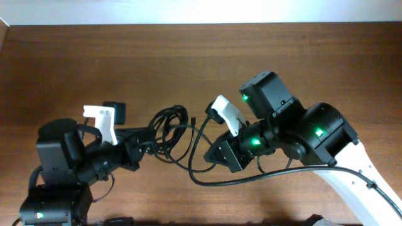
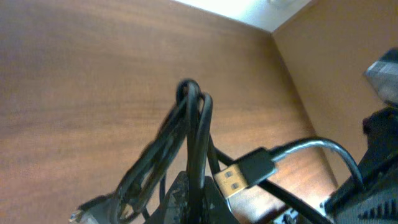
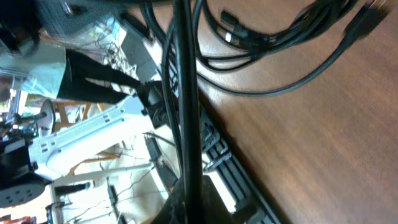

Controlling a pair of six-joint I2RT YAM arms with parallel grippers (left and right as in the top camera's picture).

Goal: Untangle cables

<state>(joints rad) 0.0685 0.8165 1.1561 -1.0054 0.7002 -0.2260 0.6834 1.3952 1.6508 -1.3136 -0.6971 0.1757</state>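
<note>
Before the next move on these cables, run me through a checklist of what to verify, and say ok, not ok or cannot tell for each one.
1. Left gripper shut on the cables: ok.
2. Right gripper shut on a strand: ok.
3. Cables separated: not ok; the loops are bunched between the two grippers.
4. USB plug free of the loops: cannot tell; strands cross right beside it.
5. Both grippers holding different cables: cannot tell; the strands overlap too much to trace.
</note>
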